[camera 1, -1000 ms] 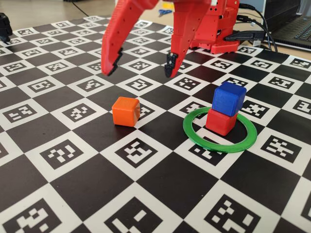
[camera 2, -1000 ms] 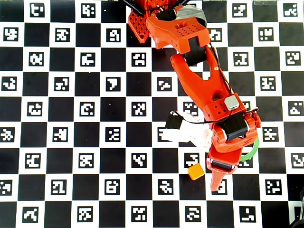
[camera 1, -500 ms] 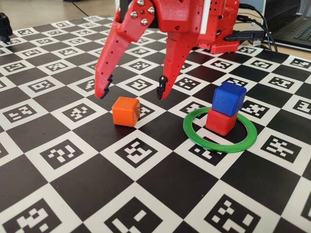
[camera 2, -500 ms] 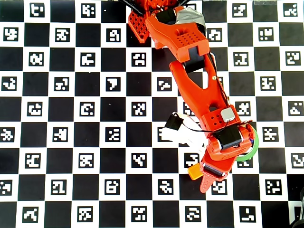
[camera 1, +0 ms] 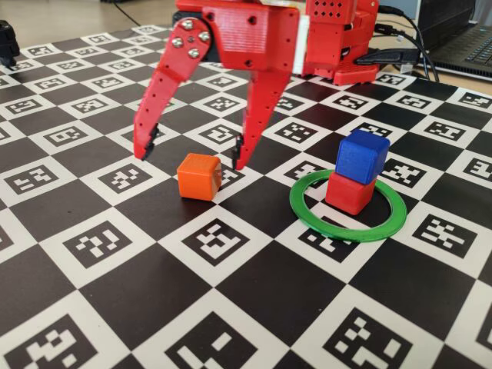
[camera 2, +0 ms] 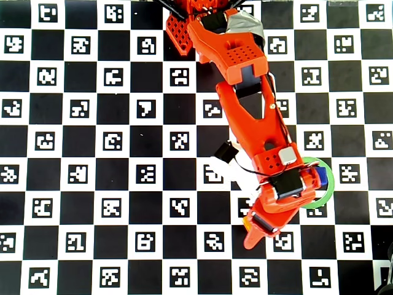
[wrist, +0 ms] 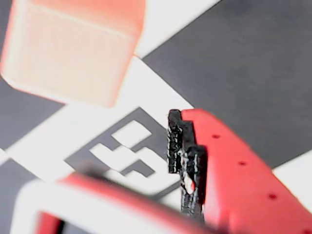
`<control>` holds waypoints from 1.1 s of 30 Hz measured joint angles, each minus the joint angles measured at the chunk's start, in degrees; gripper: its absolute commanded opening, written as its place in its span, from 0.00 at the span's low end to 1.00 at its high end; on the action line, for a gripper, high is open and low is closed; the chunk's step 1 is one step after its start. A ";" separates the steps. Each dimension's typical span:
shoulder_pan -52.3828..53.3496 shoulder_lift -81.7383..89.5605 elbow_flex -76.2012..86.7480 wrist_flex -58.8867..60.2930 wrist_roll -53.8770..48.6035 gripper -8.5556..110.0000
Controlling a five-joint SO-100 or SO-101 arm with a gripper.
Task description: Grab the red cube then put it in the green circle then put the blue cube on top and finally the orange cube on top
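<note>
Now the gripper (camera 1: 188, 154) hangs spread wide (gripping nothing) just above the orange cube (camera 1: 200, 176).

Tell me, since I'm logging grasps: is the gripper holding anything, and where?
Nothing held: the gripper is open above the orange cube, fingertips clear of it.

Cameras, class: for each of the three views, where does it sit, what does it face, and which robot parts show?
Fixed view: low at the board, facing the open gripper, orange cube and blue cube on red cube.
Wrist view: on the gripper, facing down at the orange cube; one fingertip shows.
Overhead view: above, facing down; the arm shows.
All share the checkered board.
</note>
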 measured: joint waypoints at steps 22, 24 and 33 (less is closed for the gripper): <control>1.05 0.00 6.68 -3.87 2.72 0.42; 1.05 -0.79 6.68 -4.31 2.72 0.42; 0.88 -1.85 7.82 -5.54 2.72 0.42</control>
